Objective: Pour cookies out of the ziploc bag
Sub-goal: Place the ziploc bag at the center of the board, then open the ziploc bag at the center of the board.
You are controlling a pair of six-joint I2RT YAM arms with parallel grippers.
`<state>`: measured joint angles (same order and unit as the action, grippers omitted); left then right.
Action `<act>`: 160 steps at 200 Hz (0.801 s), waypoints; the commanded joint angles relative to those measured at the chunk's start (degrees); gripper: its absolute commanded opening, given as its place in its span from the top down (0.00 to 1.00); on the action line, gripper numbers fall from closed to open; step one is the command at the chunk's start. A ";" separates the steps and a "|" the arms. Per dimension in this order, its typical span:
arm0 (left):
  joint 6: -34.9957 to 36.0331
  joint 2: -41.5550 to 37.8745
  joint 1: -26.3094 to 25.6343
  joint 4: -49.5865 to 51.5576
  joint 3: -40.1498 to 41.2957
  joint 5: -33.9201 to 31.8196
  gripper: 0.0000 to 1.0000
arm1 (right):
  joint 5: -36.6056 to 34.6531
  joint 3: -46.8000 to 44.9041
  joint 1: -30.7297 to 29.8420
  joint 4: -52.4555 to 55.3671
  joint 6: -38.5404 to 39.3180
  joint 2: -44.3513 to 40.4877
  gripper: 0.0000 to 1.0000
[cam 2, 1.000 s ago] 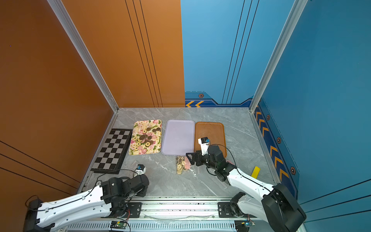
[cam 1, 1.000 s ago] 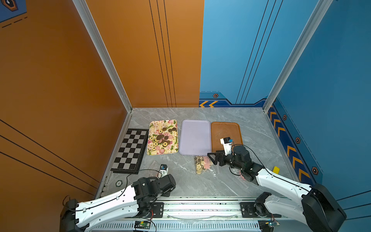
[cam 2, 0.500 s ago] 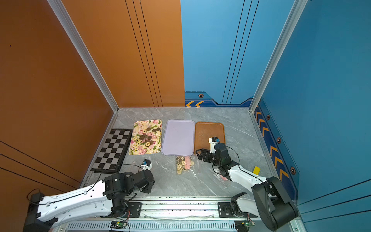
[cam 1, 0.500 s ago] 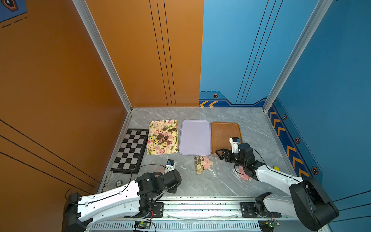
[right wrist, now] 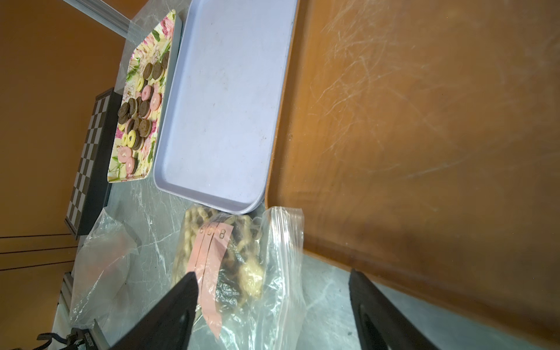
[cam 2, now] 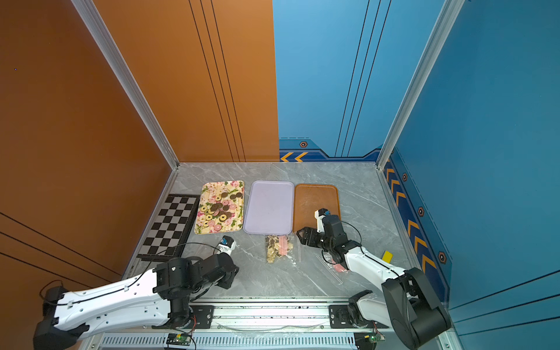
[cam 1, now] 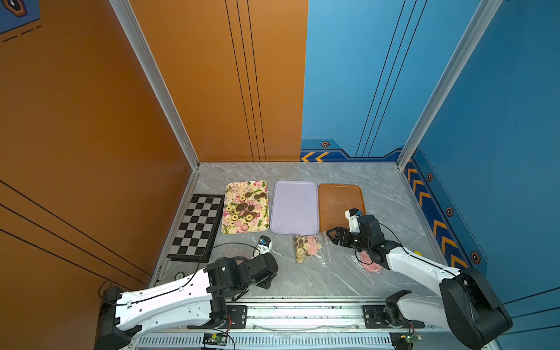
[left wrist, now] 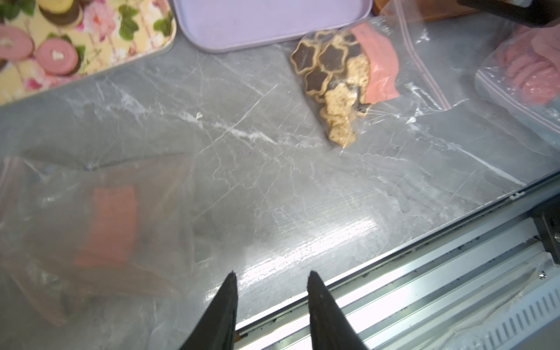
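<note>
A clear ziploc bag (cam 1: 306, 248) (cam 2: 277, 248) with cream and dark flower-shaped cookies (left wrist: 327, 69) and a pink label lies on the table just in front of the lilac tray (cam 1: 295, 207). My right gripper (cam 1: 335, 236) (right wrist: 272, 274) hovers to its right, open, one finger over the bag's edge (right wrist: 236, 257), holding nothing. A second bag of plain pink discs (cam 1: 368, 262) (left wrist: 527, 75) lies under the right arm. Round cookies (cam 1: 245, 209) cover the floral tray (cam 1: 231, 188). My left gripper (left wrist: 272, 274) is open near the front edge, beside an empty bag (left wrist: 106, 227).
The brown tray (cam 1: 339, 200) sits right of the lilac one, partly under the right wrist. A chessboard (cam 1: 197, 227) lies at the left wall. A small yellow object (cam 2: 387, 256) rests near the right wall. A metal rail (cam 1: 303, 312) borders the front.
The left gripper has opened and its arm has swung right along the front. The right gripper has drawn slightly right, away from the flower-cookie bag, which now lies spread flatter.
</note>
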<state>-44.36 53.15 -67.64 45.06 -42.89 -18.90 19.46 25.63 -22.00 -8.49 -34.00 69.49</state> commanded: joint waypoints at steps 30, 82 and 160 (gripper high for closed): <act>27.59 30.28 1.45 -5.29 -22.83 9.51 0.57 | 2.09 -5.45 6.78 -7.12 -4.39 -2.45 0.20; 46.91 50.58 6.15 -2.22 -40.79 23.17 0.54 | 4.54 -7.92 11.18 -10.79 -7.30 -3.62 0.20; 19.79 60.41 0.64 4.30 -52.63 3.97 0.55 | 0.11 -9.47 13.11 -6.70 -7.38 -10.60 0.20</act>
<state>-9.34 111.02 -64.66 44.77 -91.66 -5.06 22.31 17.65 -10.31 -17.06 -40.60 62.57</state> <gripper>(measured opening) 0.460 0.797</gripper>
